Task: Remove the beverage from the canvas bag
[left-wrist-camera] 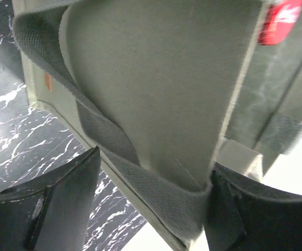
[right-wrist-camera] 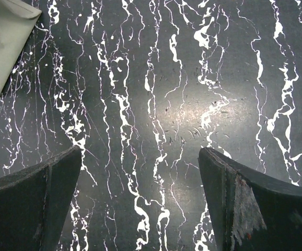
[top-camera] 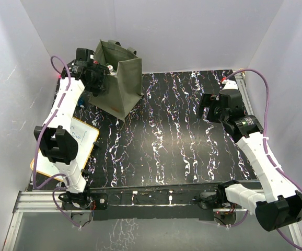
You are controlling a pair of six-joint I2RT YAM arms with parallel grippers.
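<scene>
The olive-grey canvas bag (top-camera: 120, 78) stands upright at the back left of the dark marbled table. Inside its open top a small white and red beverage top (top-camera: 111, 68) shows. In the left wrist view a red label (left-wrist-camera: 279, 20) of the beverage peeks out at the upper right. My left gripper (top-camera: 100, 78) is at the bag's left rim. Its jaws stand apart around a woven strap handle (left-wrist-camera: 140, 175) and the bag wall (left-wrist-camera: 161, 78). The right finger touches the strap; the left finger is clear of it. My right gripper (top-camera: 204, 111) hovers open over bare table at the right, nothing between its fingers (right-wrist-camera: 140, 157).
A white board with an orange rim (top-camera: 78, 140) lies on the table's left side beside the left arm. White walls enclose the table on the back, left and right. A corner of the bag (right-wrist-camera: 4, 42) shows at the upper left of the right wrist view.
</scene>
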